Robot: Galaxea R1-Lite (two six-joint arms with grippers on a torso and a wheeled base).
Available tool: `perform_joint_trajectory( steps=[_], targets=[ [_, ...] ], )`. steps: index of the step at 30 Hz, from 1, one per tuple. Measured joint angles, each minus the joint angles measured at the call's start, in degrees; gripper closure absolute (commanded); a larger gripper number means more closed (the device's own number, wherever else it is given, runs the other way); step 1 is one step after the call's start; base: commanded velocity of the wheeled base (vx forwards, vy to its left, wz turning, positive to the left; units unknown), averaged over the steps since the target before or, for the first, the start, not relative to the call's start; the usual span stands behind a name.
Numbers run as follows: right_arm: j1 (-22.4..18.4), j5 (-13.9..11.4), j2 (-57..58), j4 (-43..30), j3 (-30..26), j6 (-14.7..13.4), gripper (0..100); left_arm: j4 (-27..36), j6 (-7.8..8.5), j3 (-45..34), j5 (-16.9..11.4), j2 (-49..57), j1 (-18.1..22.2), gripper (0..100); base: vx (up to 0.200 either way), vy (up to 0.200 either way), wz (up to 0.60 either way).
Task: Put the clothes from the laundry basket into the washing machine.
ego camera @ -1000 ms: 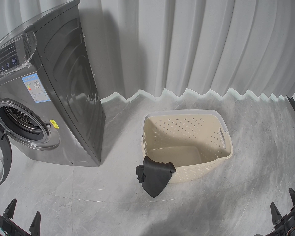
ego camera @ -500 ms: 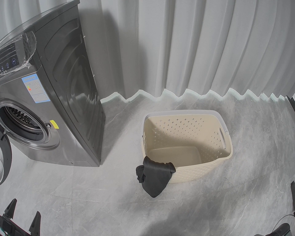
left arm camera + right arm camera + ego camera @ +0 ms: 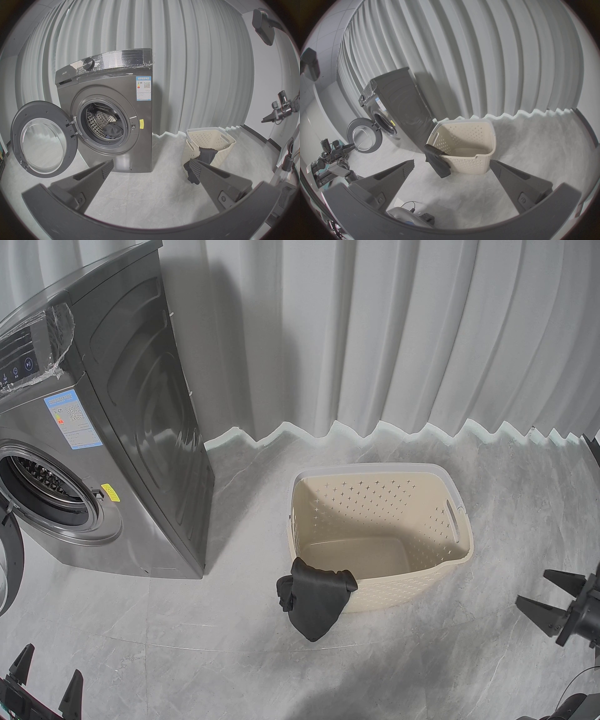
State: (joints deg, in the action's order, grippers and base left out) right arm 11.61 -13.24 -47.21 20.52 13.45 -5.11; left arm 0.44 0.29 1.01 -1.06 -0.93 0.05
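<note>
Matte dark-grey right gripper (image 3: 450, 163), two tapered wedge fingers (image 3: 384, 184) (one screw in each)

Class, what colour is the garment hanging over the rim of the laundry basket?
Dark grey, nearly black. The garment draped over the cream laundry basket shows best in the head view.

Glossy metal washing machine (image 3: 144, 427), seemingly plastic laundry basket (image 3: 400, 590).

Head view chops the washing machine (image 3: 125, 427) and its open door (image 3: 12, 559) at the left edge, the left gripper (image 3: 50, 665) at the bottom, and that dark lump (image 3: 113, 130) in the drum (image 3: 97, 118) is too dim to identify.
</note>
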Motion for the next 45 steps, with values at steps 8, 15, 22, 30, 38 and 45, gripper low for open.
perform_joint_trajectory(
  steps=[8, 15, 22, 30, 38, 45],
  targets=[
    [4.22, -0.61, -21.0, 18.57, -0.61, -0.41, 0, 0.0, -0.02, 0.0, 0.0, 0.0, -0.05, 0, 0.0, 0.0, 0.0],
    [9.95, 1.8, -32.2, 24.21, -0.24, -2.06, 0, 0.0, -0.05, 0.0, -0.06, 0.0, -0.05, 0, 0.0, 0.0, 0.0],
    [12.75, 2.6, -36.85, 24.32, 1.74, -2.66, 0, 0.0, -0.02, 0.0, -0.09, 0.0, -0.05, 0, 0.0, 0.0, 0.0],
    [15.31, 5.23, -40.85, 26.06, 2.76, -2.77, 0, 0.0, -0.05, 0.0, -0.09, 0.0, -0.05, 0, 0.0, 0.0, 0.0],
    [18.41, 8.42, -48.24, 33.45, 4.24, -3.25, 0, 0.0, -0.09, 0.0, -0.09, 0.0, -0.07, 0, 0.0, 0.0, 0.0],
    [20.18, 9.19, -55.85, 37.82, 7.19, -3.21, 0, 0.0, -0.11, 0.0, -0.09, 0.0, -0.05, 0, 0.0, 0.0, 0.0]
  ],
)
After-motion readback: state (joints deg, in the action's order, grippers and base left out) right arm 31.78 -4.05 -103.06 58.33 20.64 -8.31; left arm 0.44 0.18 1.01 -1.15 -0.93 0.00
